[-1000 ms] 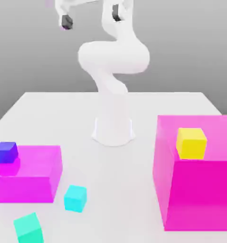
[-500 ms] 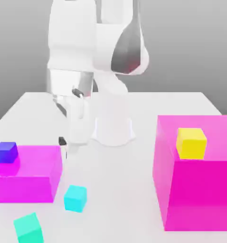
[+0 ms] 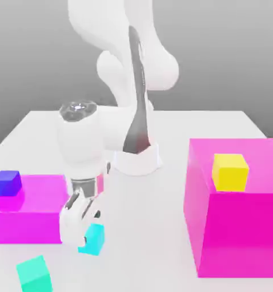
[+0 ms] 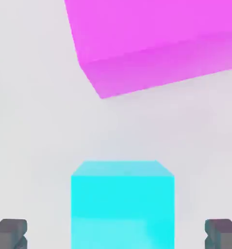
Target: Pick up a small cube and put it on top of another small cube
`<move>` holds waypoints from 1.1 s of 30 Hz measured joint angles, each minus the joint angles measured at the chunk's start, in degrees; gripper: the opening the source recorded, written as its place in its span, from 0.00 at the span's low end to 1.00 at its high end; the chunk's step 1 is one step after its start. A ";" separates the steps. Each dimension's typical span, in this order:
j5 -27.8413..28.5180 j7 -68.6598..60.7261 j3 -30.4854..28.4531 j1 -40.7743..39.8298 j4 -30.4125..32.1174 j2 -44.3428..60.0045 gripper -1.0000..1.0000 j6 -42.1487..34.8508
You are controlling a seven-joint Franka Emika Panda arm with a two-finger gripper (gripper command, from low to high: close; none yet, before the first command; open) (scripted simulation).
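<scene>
- Your gripper (image 3: 81,228) hangs low over the white table (image 3: 150,228), just in front of the smaller magenta block (image 3: 24,214) on the exterior view's left, its white hand pointing down at the table.
- In the hand view its two dark fingertips (image 4: 8,233) stand wide apart, one on each side of the cyan cube (image 4: 123,204), with clear table showing between each tip and the cube's sides.
- The jaws are fully spread and hold nothing; the tips are not touching the cube.
- Your target, the cyan cube (image 3: 93,239), sits flat on the table, partly covered by the hand in the exterior view, near the front corner of the smaller magenta block and apart from it.
- In the hand view that block (image 4: 157,44) lies beyond the cube, with bare table between them.
- The yellow cube (image 3: 230,171) rests on top of the big magenta block (image 3: 236,217) on the exterior view's right, well apart from your gripper.
- A dark blue cube (image 3: 7,183) sits on the far left corner of the smaller magenta block.
- A teal cube (image 3: 34,274) lies on the table in front of that block, near the cyan one but not touching it.
- The arm's white base (image 3: 137,157) stands at the middle of the table, behind the blocks.
</scene>
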State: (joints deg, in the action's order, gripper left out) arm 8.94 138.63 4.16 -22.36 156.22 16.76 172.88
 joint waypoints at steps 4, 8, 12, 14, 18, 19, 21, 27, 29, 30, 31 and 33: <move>-0.01 -0.01 0.00 0.00 0.00 0.00 0.00 0.11; -0.55 -0.39 0.44 -0.32 0.18 -0.90 0.00 -0.59; -4.97 -3.70 3.28 -2.11 1.66 -8.52 0.00 -6.69; -6.69 -5.74 4.17 -1.80 1.67 -12.24 0.00 -10.35; -8.47 -13.06 6.43 3.08 -3.11 -17.28 0.00 -19.89; -8.92 -15.09 6.88 4.40 -4.53 -18.42 0.00 -22.35; -9.74 -19.13 7.81 6.85 -7.41 -20.65 0.00 -27.33; -12.51 -31.51 11.25 13.31 -16.07 -27.11 0.00 -42.14; -13.40 -35.58 12.49 15.84 -18.95 -29.17 0.00 -47.03; -13.85 -37.60 13.16 17.10 -20.39 -30.18 0.00 -49.47; -14.29 -39.62 13.82 18.37 -21.83 -31.18 0.00 -51.92; -15.10 -43.44 15.12 20.90 -24.49 -32.98 0.00 -56.42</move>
State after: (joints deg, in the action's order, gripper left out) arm -6.15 95.18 19.28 -1.46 131.72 -16.22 116.46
